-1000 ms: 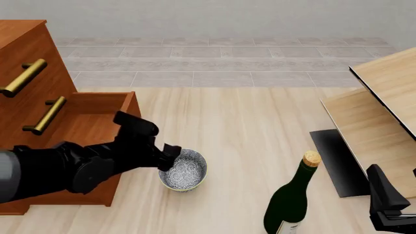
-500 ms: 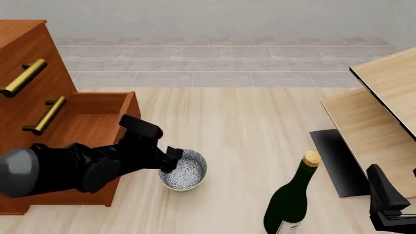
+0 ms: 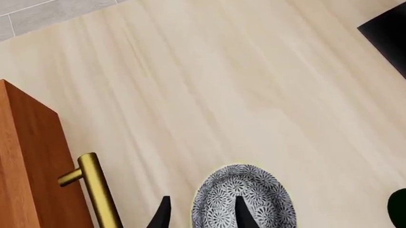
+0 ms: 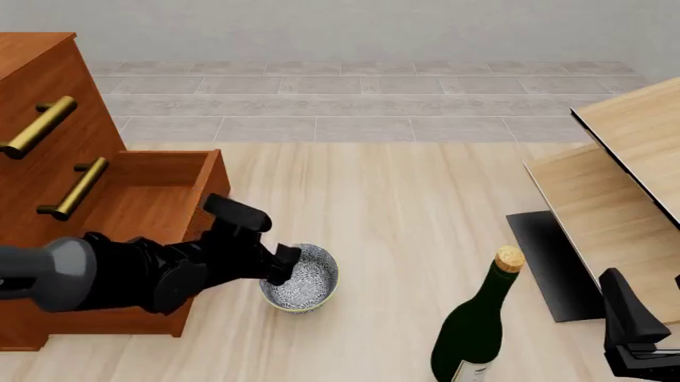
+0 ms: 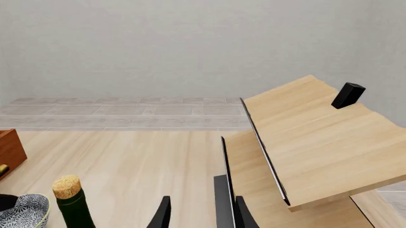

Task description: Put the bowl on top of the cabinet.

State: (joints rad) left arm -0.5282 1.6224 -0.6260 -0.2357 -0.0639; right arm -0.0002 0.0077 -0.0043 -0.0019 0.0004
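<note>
The bowl [image 4: 314, 276] stands upright on the light wood table just in front of the cabinet [image 4: 48, 151], beside its open lower drawer [image 4: 159, 195]. My left gripper [image 4: 283, 266] reaches down over the bowl's left rim. In the left wrist view the bowl [image 3: 257, 199] shows its speckled inside. The left gripper [image 3: 201, 216] is open and straddles the rim, with one finger [image 3: 241, 213] inside the bowl and the other outside. My right gripper [image 4: 623, 312] stays low at the front right, open and empty, far from the bowl.
A dark green corked wine bottle [image 4: 475, 330] stands right of the bowl, close to the front edge. Pale light-wood furniture with black edging [image 4: 622, 183] fills the right side. The cabinet's brass handles [image 4: 75, 187] stick out near my left arm.
My left arm has sunk and its wrist has shifted slightly right, closer over the bowl's rim. The bowl, the bottle and the right arm have stayed where they were.
</note>
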